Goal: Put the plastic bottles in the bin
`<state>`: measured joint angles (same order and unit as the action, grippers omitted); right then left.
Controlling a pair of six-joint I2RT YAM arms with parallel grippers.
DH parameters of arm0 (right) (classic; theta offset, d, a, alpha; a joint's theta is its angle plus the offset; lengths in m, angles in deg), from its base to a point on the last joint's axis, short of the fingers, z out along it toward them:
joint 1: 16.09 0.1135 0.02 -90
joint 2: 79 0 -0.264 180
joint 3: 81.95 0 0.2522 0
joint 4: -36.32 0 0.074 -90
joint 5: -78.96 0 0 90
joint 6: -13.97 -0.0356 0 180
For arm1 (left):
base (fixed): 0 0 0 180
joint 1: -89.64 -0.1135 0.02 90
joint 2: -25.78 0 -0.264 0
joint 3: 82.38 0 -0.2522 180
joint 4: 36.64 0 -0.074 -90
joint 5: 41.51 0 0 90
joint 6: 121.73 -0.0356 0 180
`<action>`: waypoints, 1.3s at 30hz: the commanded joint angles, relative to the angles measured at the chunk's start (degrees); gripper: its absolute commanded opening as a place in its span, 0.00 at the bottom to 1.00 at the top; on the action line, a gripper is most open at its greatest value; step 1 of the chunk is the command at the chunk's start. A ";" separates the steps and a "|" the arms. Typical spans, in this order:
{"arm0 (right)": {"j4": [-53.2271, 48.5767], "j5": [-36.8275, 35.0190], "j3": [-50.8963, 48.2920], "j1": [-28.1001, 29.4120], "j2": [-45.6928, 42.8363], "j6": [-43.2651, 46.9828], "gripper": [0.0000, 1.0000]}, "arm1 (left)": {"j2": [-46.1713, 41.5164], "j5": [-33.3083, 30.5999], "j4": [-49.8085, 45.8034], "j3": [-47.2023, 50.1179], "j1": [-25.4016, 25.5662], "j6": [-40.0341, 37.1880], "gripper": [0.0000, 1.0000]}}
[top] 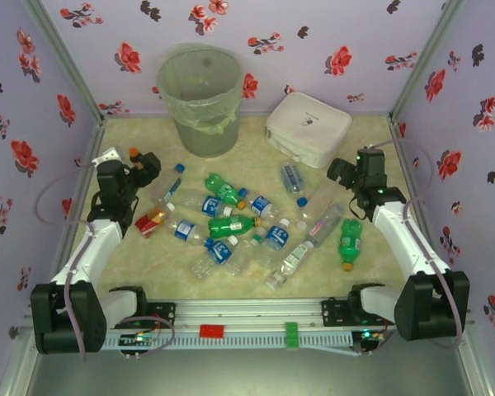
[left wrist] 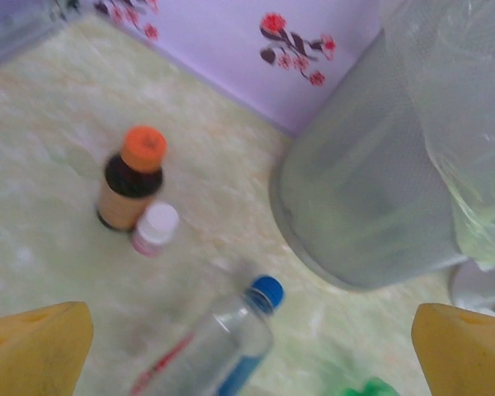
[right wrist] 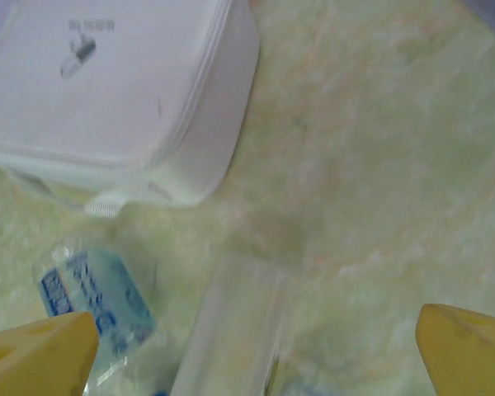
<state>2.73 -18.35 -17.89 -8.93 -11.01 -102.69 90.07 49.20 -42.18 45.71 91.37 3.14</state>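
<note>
The left claw (top: 148, 168) hovers over the left side of the counter (top: 256, 153), its yellow pads (left wrist: 35, 348) spread wide with nothing between them. In the left wrist view a clear bottle with a blue cap (left wrist: 223, 338) lies below it, cap toward the far wall. Just beyond stand a dark bottle with an orange cap (left wrist: 132, 177) and, right beside it, a small white-capped bottle (left wrist: 154, 228).

The right claw (top: 345, 173) is likewise spread wide and empty, over the right side of the counter, near the flat white box (top: 308, 128). A blue-labelled bottle (right wrist: 95, 301) lies just on the near side of that box.

The bin (top: 200, 99) stands upright at the far edge, left of centre, its liner bag folded over the rim. The plastic bottles (top: 231, 224) lie on their sides, scattered across the middle of the counter between the two arms, on the near side of the bin. One green bottle (top: 351, 239) lies to the right, beside the right arm.
</note>
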 commanded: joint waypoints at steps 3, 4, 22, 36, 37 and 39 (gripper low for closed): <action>-13.58 -6.42 5.26 7.99 0.91 -6.39 1.00 | 0.76 5.26 1.35 5.35 4.61 11.17 1.00; -14.99 -6.09 5.81 8.89 1.16 -7.30 1.00 | 0.75 5.11 1.52 6.14 5.97 12.16 1.00; -36.45 -3.17 6.00 22.74 1.91 -18.15 0.95 | 8.86 -3.45 -8.36 -3.68 26.55 7.10 1.00; -32.37 -9.64 -2.98 6.71 2.52 -12.77 0.80 | 15.55 -5.26 -8.20 -9.33 30.43 7.59 1.00; -31.61 -9.09 -3.67 5.53 2.74 -12.59 0.78 | 15.35 -4.94 -7.45 -9.07 30.43 7.28 1.00; -29.72 -8.03 -4.71 3.95 3.32 -12.12 0.74 | 15.03 -4.81 -6.24 -8.78 30.43 7.12 1.00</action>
<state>-29.51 -26.26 -21.01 -3.07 -8.63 -116.24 105.68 43.62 -50.79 36.97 121.62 12.25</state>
